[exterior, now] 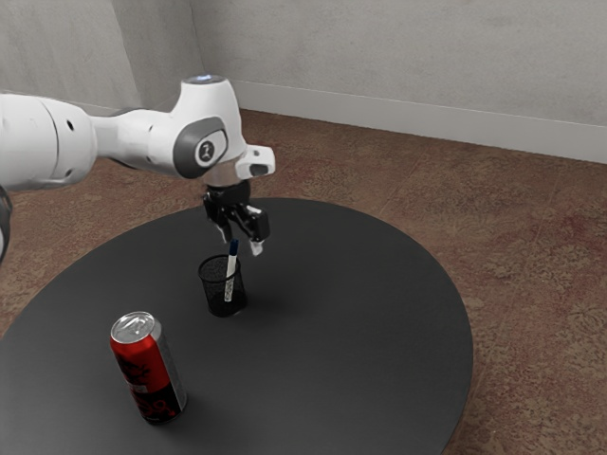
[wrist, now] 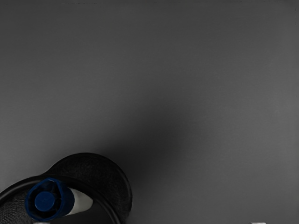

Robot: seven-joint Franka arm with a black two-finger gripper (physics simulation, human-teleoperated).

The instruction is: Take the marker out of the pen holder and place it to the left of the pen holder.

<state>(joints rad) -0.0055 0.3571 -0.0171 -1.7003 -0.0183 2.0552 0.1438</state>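
Blue at the cap and white along the barrel, the marker (exterior: 231,263) is held up by the black mesh pen holder (exterior: 216,295), its lower part inside the cup and its capped end raised above the rim. Its long axis is near upright, with the cap tipped slightly toward the exterior view's right. The fingers (exterior: 256,247) are spread wide, with nothing gripped between them, and are poised just above the cap, pointed down at the dark surface (exterior: 351,313). In the wrist view the cap is seen almost end-on, close to one fingertip's side and well off the midline of the gap. From this it is judged that the marker has not been centred, and that a small sideways shift toward that fingertip's side is called for before the hand is lowered. If it were lowered without that, the cap could be struck by a fingertip, or the holder's rim caught and the cup tipped. The task is judged to be at its approach: the marker is to be gripped at the cap, drawn up along its lean until the rim is cleared, and laid to the left of the holder. The red can (exterior: 143,367) is stood well apart.
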